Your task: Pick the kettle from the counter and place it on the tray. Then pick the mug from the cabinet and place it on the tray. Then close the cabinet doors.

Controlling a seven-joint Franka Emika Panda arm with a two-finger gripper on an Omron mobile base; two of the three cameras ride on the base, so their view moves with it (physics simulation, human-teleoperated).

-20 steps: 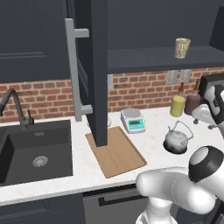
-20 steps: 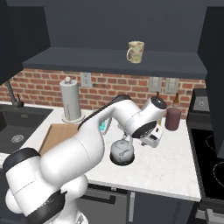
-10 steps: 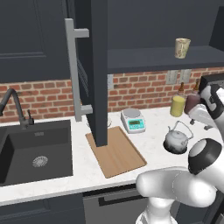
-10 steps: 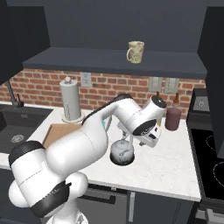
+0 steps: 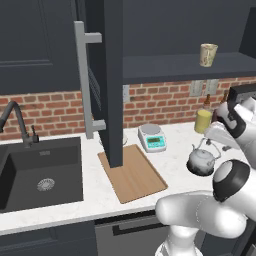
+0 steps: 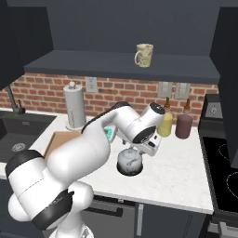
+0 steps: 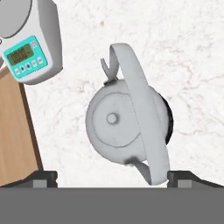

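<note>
The grey kettle [image 7: 127, 122] stands on the white counter [image 7: 183, 52], its handle arched over the lid. My gripper [image 7: 113, 177] hangs open above it, one fingertip on either side and neither touching; from the right base it sits just over the kettle [image 6: 129, 161]. Left of the kettle [image 5: 202, 160] lies the wooden tray [image 5: 132, 172], bare. On the open cabinet's shelf [image 5: 175, 67] stands the beige mug [image 5: 208, 54], also seen as mug [image 6: 144, 54]. One dark cabinet door [image 5: 112, 80] with its grey bar handle [image 5: 82, 80] swings out over the tray.
A white scale [image 5: 152, 137] sits between tray and kettle. A yellow bottle [image 6: 165, 123] and a dark red bottle [image 6: 184, 125] stand at the brick wall behind. The paper-towel roll [image 6: 74, 109] is at the left, the black sink [image 5: 40, 175] beyond the tray, a stove [image 6: 223, 172] to the right.
The hand has shifted slightly over the kettle. The kettle, mug and door have not moved.
</note>
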